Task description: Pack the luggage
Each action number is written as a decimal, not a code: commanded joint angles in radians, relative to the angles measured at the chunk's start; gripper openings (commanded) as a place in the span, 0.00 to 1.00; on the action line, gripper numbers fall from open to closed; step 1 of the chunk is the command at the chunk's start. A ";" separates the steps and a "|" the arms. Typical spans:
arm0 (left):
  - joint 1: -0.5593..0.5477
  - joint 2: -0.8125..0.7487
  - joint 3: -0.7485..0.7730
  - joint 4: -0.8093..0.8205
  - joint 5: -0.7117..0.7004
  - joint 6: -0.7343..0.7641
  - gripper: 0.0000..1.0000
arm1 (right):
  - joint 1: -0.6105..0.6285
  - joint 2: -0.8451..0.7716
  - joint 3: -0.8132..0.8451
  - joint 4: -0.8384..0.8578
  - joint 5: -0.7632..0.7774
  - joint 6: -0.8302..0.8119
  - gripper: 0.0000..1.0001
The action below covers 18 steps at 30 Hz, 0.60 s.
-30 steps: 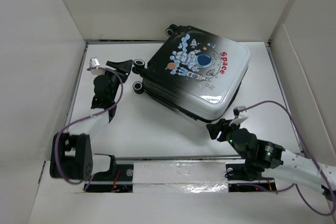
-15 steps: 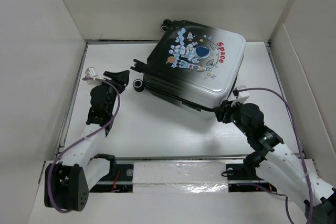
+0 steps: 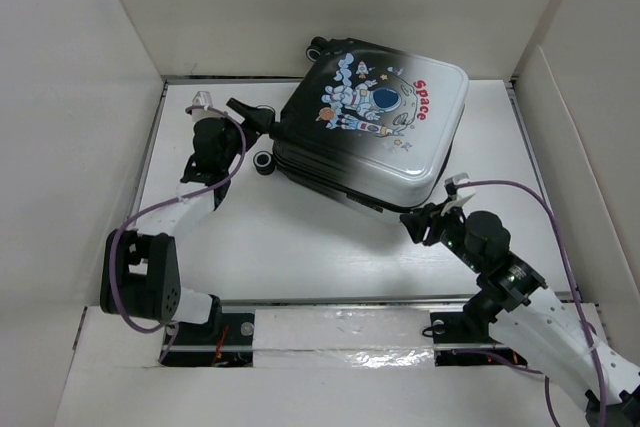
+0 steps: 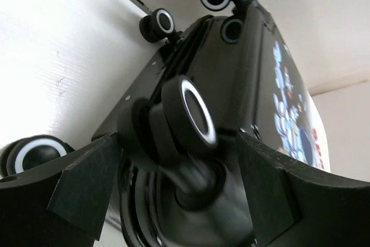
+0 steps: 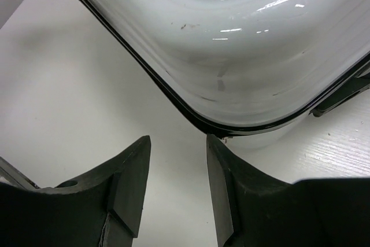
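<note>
The white table (image 3: 300,237) carries the luggage (image 3: 375,122) at its far middle. It lies closed with the astronaut side up, turned at an angle, its wheeled end facing left and its white end facing the near right.

The left gripper (image 3: 255,117) is at the wheeled end with its jaws spread. One wheel (image 4: 193,114) sits between its fingers (image 4: 87,183), with a gap showing on either side. A second wheel (image 3: 264,161) stands free just nearer.

The right gripper (image 3: 420,223) is raised above the table just off the luggage's near white corner. Its fingers (image 5: 130,183) are apart with nothing between them, and the shell's rounded edge lies just beyond their tips.
</note>
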 commanded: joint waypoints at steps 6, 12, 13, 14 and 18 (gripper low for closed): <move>-0.009 0.136 0.144 0.057 0.047 -0.038 0.73 | 0.013 -0.015 -0.036 0.025 -0.026 0.011 0.50; -0.009 0.178 0.140 0.170 0.033 -0.119 0.62 | 0.013 -0.031 -0.046 0.018 -0.026 0.016 0.50; -0.009 0.184 0.140 0.186 0.041 -0.132 0.57 | 0.013 -0.031 -0.048 0.015 -0.026 0.017 0.50; -0.009 0.198 0.141 0.197 0.047 -0.155 0.56 | 0.013 -0.031 -0.051 0.012 -0.023 0.020 0.50; -0.009 0.233 0.143 0.261 0.066 -0.205 0.50 | 0.013 -0.022 -0.051 0.004 -0.006 0.033 0.52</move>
